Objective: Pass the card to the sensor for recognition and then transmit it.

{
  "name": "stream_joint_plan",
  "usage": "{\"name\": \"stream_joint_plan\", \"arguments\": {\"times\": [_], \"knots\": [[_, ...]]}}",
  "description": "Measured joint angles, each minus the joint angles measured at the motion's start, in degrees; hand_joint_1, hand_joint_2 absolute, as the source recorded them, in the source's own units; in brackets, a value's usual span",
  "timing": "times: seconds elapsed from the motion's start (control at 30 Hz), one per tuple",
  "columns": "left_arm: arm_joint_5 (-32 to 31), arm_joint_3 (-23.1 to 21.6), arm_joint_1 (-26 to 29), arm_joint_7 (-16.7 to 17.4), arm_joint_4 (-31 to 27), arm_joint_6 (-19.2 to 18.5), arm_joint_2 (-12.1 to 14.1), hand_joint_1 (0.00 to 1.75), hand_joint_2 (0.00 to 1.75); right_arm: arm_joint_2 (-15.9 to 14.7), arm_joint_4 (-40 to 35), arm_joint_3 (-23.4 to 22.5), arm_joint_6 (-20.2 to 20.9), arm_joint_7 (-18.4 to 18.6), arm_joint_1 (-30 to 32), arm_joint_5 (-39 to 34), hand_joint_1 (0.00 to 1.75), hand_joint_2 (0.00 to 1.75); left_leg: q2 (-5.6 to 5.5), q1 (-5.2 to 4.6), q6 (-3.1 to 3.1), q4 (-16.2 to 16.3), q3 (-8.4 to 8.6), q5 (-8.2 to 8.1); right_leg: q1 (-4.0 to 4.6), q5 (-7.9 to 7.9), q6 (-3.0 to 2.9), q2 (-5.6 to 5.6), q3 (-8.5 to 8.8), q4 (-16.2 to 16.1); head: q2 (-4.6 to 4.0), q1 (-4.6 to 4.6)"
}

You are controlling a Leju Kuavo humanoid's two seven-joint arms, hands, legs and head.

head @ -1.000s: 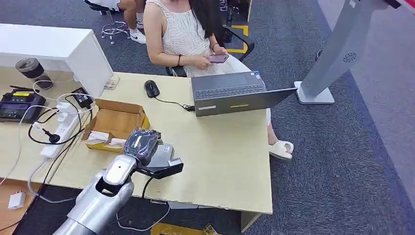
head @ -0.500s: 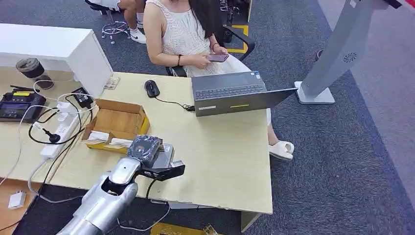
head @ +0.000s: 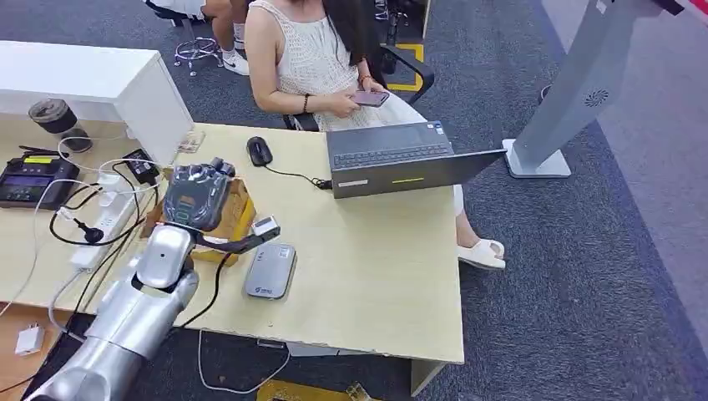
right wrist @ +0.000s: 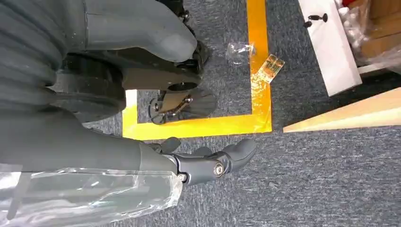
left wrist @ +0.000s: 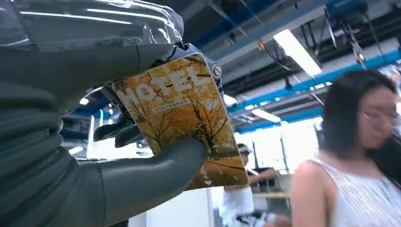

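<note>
Left hand [head: 196,196] raised over the cardboard box [head: 236,219] near the left part of the wooden surface [head: 376,267], back of the hand toward the head camera. Thumb and darker fingers [left wrist: 120,132] pinching the card [left wrist: 182,118], seen close in the left wrist view: a yellow-orange card with bare autumn trees and the word HOTEL across one end, held tilted, thumb pressed over its lower face. Grey card reader [head: 270,271] lying flat on the surface just right of the arm, apart from the hand. Open laptop [head: 392,157] farther back on the surface, black mouse [head: 259,150] to its left. Person [head: 313,58] seated behind the surface, holding a phone [head: 371,98]. Power strip [head: 100,230] and tangled cables at the left side. Right hand [right wrist: 208,163] hanging over blue-grey carpet and yellow floor tape [right wrist: 257,71], fingers loosely spread, holding nothing.
</note>
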Motion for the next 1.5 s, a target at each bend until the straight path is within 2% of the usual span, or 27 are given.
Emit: {"name": "stream_joint_plan", "arguments": {"times": [0.17, 0.33, 0.67, 1.17, 1.2, 1.5], "knots": [[-0.17, 1.36, -6.17, -0.29, 1.77, -0.70, 3.37, 1.75, 1.75, 0.00, 0.02, 0.59, 0.33, 0.30, -0.04, 0.27, 0.00, 1.75, 0.01, 0.02, -0.09, 0.00, -0.06, 0.07, 0.03, 0.08, -0.10, 0.02, -0.09, 0.02, 0.00, -0.02], [-0.28, 1.36, -11.00, 0.26, 5.82, -2.01, 4.60, 1.75, 1.75, 0.04, 0.13, 1.09, 0.42, 0.79, -0.16, 0.31, 0.00, 1.75, 0.01, 0.02, -0.08, 0.00, -0.13, 0.13, 0.03, 0.14, -0.11, 0.01, -0.14, 0.02, 0.00, 0.00], [-0.33, 1.34, -15.08, 0.83, 11.13, -2.29, 4.09, 1.75, 1.75, 0.13, 0.28, 1.95, 0.59, 1.09, -0.31, 1.12, 0.00, 1.75, 0.04, 0.01, -0.08, 0.01, -0.18, 0.14, 0.03, 0.16, -0.10, 0.04, -0.23, 0.02, 0.00, 0.00], [0.04, 1.34, -15.36, -0.94, 13.66, -1.00, 3.33, 1.75, 1.75, 0.13, 0.35, 1.99, -0.02, 1.09, -0.25, 0.94, 0.00, 1.75, 0.04, 0.01, -0.09, 0.01, -0.23, 0.14, 0.03, 0.16, -0.10, 0.04, -0.27, 0.02, 0.00, 0.02], [0.02, 1.34, -15.36, -1.07, 13.68, -1.00, 3.27, 0.00, 1.75, 0.13, 0.35, 1.99, -0.02, 1.09, -0.26, 0.94, 0.00, 1.75, 0.04, 0.01, -0.09, 0.01, -0.23, 0.14, 0.03, 0.16, -0.10, 0.04, -0.26, 0.02, 0.00, 0.00], [0.35, 1.47, -14.57, -2.14, 13.51, 0.43, 2.63, 0.00, 1.75, 0.13, 0.35, 2.01, -0.09, 1.09, -0.16, 0.61, 0.00, 1.75, 0.04, 0.01, -0.09, 0.01, -0.24, 0.14, 0.03, 0.16, -0.11, 0.04, -0.27, 0.02, 0.00, 0.00]]}}
